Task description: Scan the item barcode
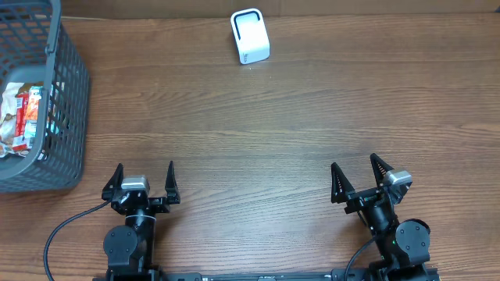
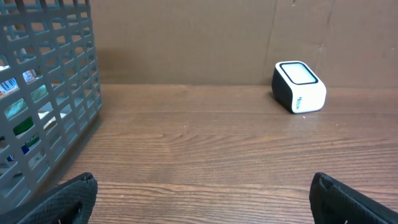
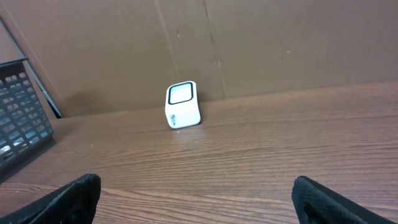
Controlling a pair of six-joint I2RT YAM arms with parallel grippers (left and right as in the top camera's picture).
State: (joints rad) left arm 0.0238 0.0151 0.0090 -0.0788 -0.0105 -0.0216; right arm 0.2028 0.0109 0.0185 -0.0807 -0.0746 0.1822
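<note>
Item packets (image 1: pixel 22 117), overhead view: crumpled together inside the grey basket (image 1: pixel 72 86), far left of the scanner (image 1: pixel 250 37) and nearer the arms. Exact packet count cannot be told. One scanner, one basket, two arms. Left gripper (image 1: pixel 144 165) and right gripper (image 1: pixel 354 161) sit well short of the scanner, both spread wide, holding nothing. Judged step: the start, with no item picked. Left wrist view: the basket wall fills the frame left of the scanner, coloured wrappers show through the grid, and the finger (image 2: pixel 68 199) tips are far apart with bare table (image 2: pixel 199 143) between them. Right wrist view: the scanner stands upright against the cardboard backing (image 3: pixel 280 43), its window up; a basket corner shows far left of it, and the fingers are spread and empty. Next move, as I judge it: the left arm reaches left of the scanner into the basket, pinches one packet, and presents its barcode to the scanner window.
</note>
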